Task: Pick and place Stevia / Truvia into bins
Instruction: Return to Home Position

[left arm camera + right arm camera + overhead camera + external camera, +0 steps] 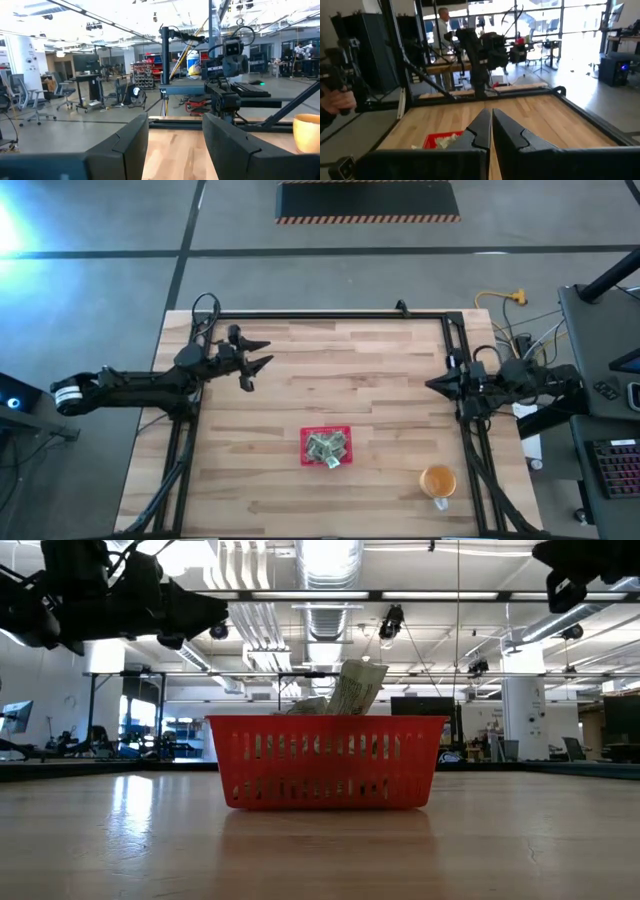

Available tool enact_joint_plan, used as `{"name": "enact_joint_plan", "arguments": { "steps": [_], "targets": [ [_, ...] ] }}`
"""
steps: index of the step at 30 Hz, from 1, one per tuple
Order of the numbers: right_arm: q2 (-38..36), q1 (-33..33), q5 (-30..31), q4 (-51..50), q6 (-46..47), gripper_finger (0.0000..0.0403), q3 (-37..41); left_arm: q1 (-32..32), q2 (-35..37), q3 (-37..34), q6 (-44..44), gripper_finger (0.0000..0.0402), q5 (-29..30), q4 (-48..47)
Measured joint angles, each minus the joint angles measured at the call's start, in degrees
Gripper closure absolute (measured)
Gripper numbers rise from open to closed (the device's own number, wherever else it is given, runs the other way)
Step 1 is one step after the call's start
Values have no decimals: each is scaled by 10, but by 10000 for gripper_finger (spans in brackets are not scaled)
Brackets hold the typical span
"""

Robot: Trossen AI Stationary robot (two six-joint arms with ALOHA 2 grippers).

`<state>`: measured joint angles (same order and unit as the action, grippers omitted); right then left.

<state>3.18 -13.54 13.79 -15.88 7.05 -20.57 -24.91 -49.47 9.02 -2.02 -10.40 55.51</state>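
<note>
Red tray [303, 444] mid-table; end effectors [264, 353] [431, 385] at edges

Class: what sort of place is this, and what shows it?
Probably a robotics lab in an industrial hall: exposed ceiling ducts, a hazard-striped floor mat, and a left arm and right arm flanking a table.

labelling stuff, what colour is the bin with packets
The bin is bright red, best in the low view.

- In the low view, the wall of the red tray [327, 762] hides most sachets [355, 687] from me.
- Overhead, at 6 o'clock from the centre of the table [380, 370], they're too small to count.
- The orange cup [306, 131] is cropped by my left wrist picture's edge.
</note>
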Motion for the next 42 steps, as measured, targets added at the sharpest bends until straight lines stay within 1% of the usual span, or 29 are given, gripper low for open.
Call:
{"name": "enact_joint_plan", "arguments": {
  "steps": [8, 12, 18, 20, 26, 28, 32, 37, 42],
  "targets": [
    [6, 18, -14, 37, 1, 394, 55, 0, -3, 0, 0, 230, -3, 3],
    [4, 51, -63, 57, -5, 394, 67, 0, -4, 0, 0, 230, -12, 2],
    [4, 114, -125, 59, -6, 394, 77, 0, -4, 0, -1, 230, -13, 2],
    [4, 131, -134, 57, -9, 394, 82, 0, -4, -1, -1, 230, -13, 2],
    [2, 158, -133, 58, -12, 394, 107, 0, -2, -21, -4, 230, -14, 14],
    [2, 160, -124, 64, -13, 394, 113, 0, -2, -32, -3, 230, -14, 25],
    [2, 160, -123, 120, -28, 394, 137, 0, -1, -52, -2, 230, -14, 45],
    [2, 161, -123, 194, -38, 394, 188, 0, -1, -76, 2, 230, -14, 86],
    [2, 168, -123, 195, -38, 394, 193, 1, -3, -77, 3, 230, -44, 88]
  ]
}}
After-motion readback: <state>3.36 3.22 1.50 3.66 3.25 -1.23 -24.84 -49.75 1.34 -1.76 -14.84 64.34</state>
